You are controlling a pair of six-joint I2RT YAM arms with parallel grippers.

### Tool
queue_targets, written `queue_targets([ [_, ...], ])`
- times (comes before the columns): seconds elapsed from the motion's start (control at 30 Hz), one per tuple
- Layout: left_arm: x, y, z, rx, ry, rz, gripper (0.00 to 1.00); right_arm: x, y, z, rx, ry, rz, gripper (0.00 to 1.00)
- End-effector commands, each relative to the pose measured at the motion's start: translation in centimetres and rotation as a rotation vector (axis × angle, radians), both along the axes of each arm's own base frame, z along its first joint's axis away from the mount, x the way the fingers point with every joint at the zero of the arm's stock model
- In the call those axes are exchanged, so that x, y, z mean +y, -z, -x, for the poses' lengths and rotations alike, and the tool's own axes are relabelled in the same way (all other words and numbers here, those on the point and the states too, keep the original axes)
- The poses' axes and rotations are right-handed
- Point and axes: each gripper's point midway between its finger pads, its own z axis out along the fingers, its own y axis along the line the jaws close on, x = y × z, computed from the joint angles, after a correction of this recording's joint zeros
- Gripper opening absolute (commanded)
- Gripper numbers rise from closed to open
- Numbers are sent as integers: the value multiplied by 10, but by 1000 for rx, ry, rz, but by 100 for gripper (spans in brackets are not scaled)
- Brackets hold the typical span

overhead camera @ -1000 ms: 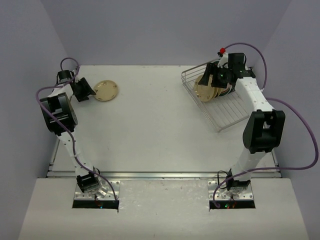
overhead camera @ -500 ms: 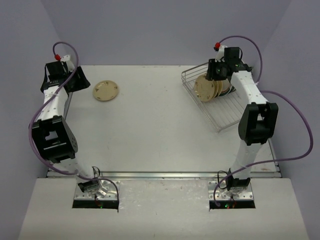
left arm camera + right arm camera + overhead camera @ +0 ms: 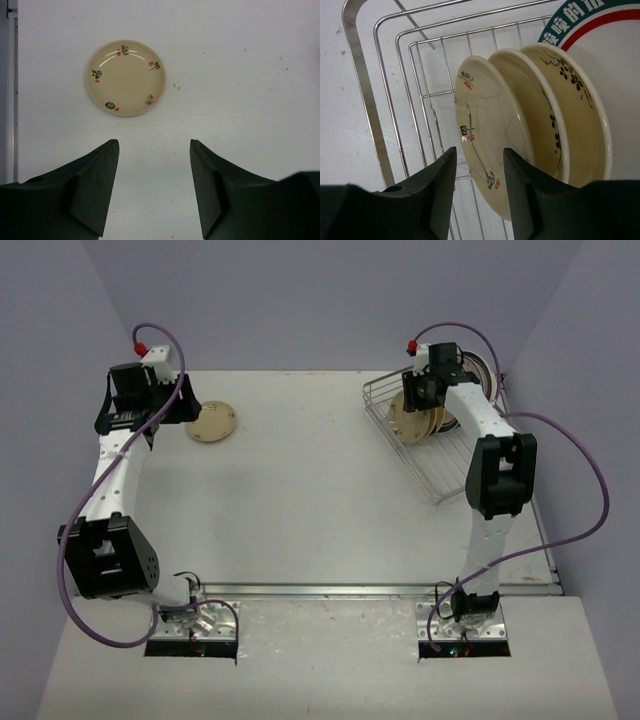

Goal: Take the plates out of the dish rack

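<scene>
One small cream plate lies flat on the table at the far left and shows in the left wrist view. My left gripper hovers open and empty just near of it. The wire dish rack stands at the far right. In it three cream plates stand on edge: front, middle, back. A large white plate with a green and red rim stands behind them. My right gripper is open, its jaws either side of the front plate's near rim.
The rack's raised wire side is just left of my right fingers. The table's left edge runs close to the cream plate. Purple cables loop off both arms.
My left arm has swung up and back from the cream plate on the table. My right gripper has come down and narrowed its jaws at the front standing plate.
</scene>
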Motion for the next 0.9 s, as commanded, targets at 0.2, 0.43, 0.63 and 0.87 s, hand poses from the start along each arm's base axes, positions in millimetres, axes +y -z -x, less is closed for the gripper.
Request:
queue_targets([
  [0.2, -12, -20, 6, -75, 35, -50, 57, 2, -67, -15, -176, -29, 14, 45],
  [0.43, -19, -25, 6, -88, 52, -47, 58, -9, -94, -23, -243, -15, 79, 46],
  [0.63, -20, -20, 7, -81, 56, -63, 58, -16, -74, -29, -225, -13, 123, 46],
  [0.87, -19, -17, 7, -76, 57, -74, 58, -16, -50, -32, -182, -24, 133, 43],
])
